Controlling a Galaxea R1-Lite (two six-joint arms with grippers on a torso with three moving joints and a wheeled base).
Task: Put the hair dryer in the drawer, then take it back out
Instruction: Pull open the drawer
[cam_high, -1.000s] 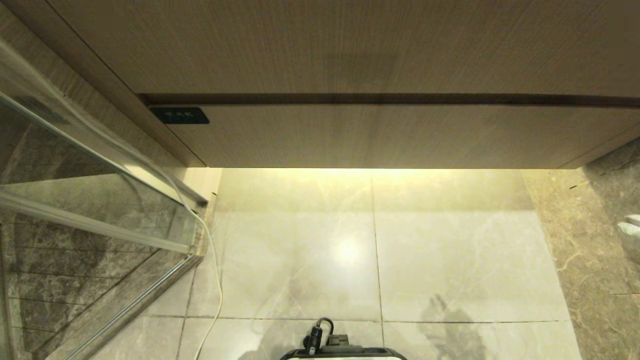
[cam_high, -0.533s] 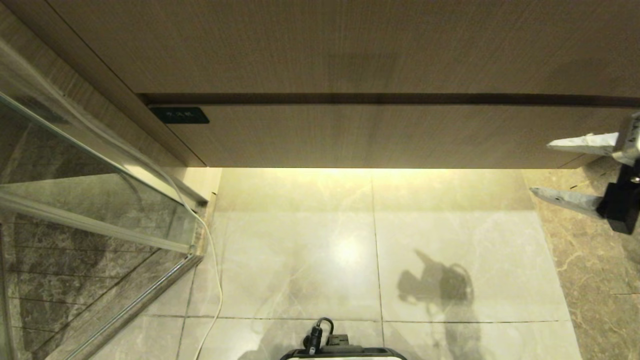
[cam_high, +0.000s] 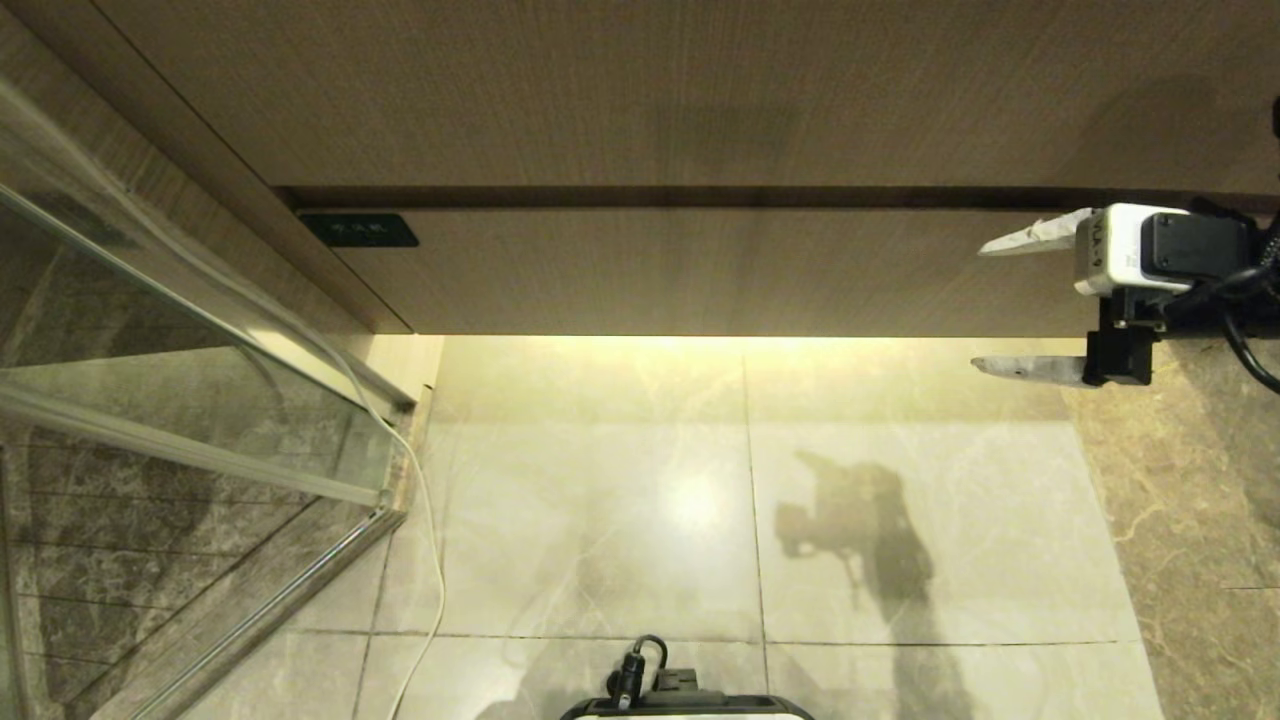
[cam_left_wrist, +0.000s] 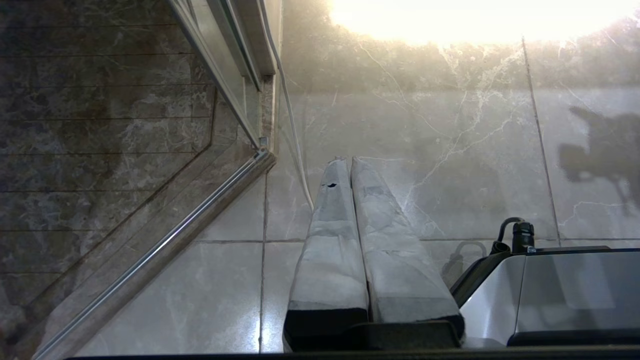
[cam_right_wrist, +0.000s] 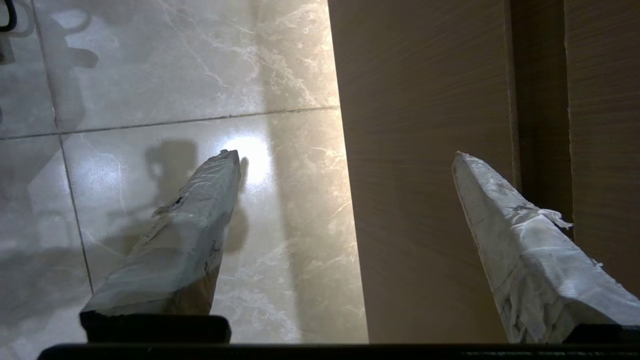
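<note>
The right gripper (cam_high: 985, 305) sits at the right edge of the head view, fingers spread wide and empty, before the closed drawer (cam_high: 700, 270). The left gripper (cam_left_wrist: 346, 162) is pressed closed. The hair dryer is out of sight.

Little in the room could actually be read. The drawer (cam_high: 720, 270) carried a small black label (cam_high: 359, 231) at the left end of its front, with a few pale characters on it, but they were too small and faint to make out. The white block behind the right gripper (cam_high: 985, 305) bore some dark markings on its side, which seemed to read "VLA-9". No brand, number or sign showed on the wood panels, the floor tiles or the glass.
</note>
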